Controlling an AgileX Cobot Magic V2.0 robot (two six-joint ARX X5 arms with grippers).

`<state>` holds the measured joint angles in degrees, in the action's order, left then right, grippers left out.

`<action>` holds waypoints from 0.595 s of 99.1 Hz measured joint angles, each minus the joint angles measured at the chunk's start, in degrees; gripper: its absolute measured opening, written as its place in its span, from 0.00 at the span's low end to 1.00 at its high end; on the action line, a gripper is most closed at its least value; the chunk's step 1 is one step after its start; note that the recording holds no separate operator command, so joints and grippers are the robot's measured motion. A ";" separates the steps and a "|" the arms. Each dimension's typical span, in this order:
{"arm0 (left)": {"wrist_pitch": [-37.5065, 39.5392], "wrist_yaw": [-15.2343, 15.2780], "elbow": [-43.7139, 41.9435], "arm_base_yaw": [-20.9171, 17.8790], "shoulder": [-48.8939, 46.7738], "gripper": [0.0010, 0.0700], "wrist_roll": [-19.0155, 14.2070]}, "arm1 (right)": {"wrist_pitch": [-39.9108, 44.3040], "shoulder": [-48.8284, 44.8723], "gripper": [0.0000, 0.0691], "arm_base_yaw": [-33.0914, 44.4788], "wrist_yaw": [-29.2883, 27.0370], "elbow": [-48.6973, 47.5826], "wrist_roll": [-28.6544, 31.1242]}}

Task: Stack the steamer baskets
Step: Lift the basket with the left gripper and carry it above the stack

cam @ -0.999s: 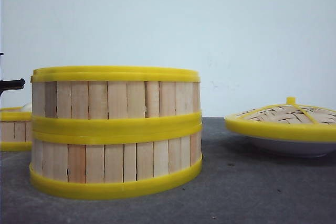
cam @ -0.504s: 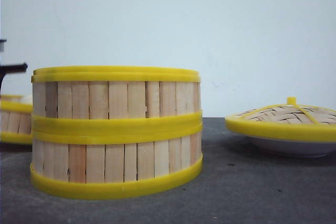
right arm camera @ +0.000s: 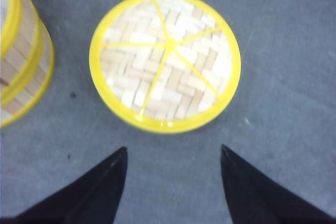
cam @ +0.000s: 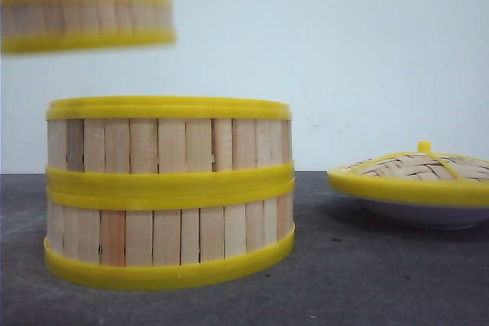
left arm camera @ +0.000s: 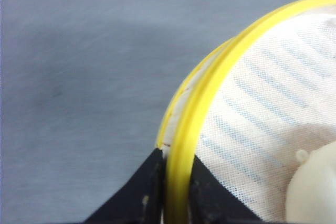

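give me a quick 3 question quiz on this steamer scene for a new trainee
1. True or false: the third steamer basket already rests on the two-basket stack.
2. Multiple choice: the left gripper is A) open over the table, B) shut on the lifted basket's yellow rim, C) holding the woven lid.
3. Short answer: how do the right gripper fingers stand, and what lies beyond them?

Key
1. False. It is in the air, up and to the left of the stack, not touching it.
2. B.
3. Spread open and holding nothing, with the woven lid lying beyond them on a white dish.
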<state>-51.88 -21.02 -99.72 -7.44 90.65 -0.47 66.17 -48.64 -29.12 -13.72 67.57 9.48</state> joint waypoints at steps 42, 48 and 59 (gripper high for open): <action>-16.35 -0.26 -0.02 11.10 -9.07 0.03 6.40 | -1.29 0.00 0.50 0.00 0.02 0.00 -0.63; -17.00 -0.13 0.20 12.85 -8.98 0.03 7.13 | -1.29 0.00 0.50 0.00 0.02 0.00 -0.66; -16.37 1.51 1.75 15.58 -8.98 0.03 7.28 | -1.31 0.00 0.50 0.00 0.02 0.00 -0.68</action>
<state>-68.25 -19.51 -97.97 8.14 81.67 6.81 64.86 -48.64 -29.12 -13.69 67.57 8.80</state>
